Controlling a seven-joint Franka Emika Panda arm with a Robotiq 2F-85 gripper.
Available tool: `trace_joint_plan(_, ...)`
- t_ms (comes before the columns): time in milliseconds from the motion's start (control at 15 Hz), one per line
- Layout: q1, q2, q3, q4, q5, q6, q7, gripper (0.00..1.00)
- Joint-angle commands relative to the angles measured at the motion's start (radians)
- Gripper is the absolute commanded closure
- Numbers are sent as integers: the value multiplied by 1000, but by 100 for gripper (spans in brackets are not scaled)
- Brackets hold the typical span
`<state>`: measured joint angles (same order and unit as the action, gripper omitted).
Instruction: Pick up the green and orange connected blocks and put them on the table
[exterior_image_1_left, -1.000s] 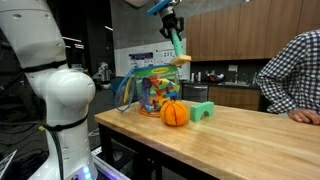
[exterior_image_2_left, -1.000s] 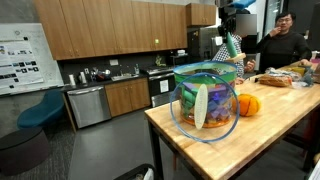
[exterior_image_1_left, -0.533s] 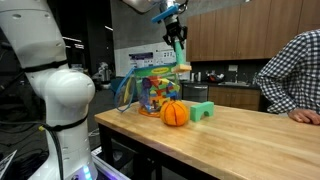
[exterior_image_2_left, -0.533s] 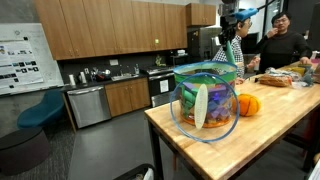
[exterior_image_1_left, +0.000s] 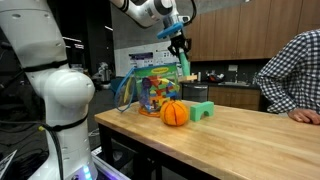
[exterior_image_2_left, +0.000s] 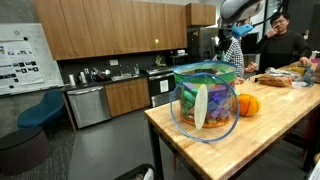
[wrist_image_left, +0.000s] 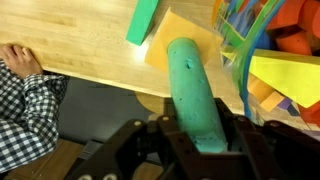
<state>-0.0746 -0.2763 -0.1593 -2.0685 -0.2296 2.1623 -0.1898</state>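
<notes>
Looks halfway: clenching the green block (exterior_image_1_left: 184, 62) in the pincer (exterior_image_1_left: 180, 42), 12 o'clock of the toy bin (exterior_image_1_left: 148, 92), not yet on the tabletop (exterior_image_1_left: 260, 140).

- table (exterior_image_1_left: 250, 130): light wood, smooth, with a soft shine
- green block (wrist_image_left: 195, 95): matt, a little pitted, looks like foam
- bag (exterior_image_2_left: 183, 105): clear glossy plastic
- robot arm (exterior_image_1_left: 62, 95): white glossy shell
- shirt (wrist_image_left: 25, 115): checked woven cloth
</notes>
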Motion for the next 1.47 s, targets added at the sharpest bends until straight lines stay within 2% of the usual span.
trace_joint_plan(0, 17, -27, 30, -99, 35, 96, -17, 84)
trace_joint_plan(333, 57, -27, 78, -192, 70, 171, -18, 84)
trace_joint_plan(733, 75, -17, 99, -212, 73, 179, -31, 84)
trace_joint_plan(1067, 71, -22, 88, -201, 93, 169, -39, 84)
trace_joint_plan(1400, 55, -21, 42, -203, 193, 151, -46, 84)
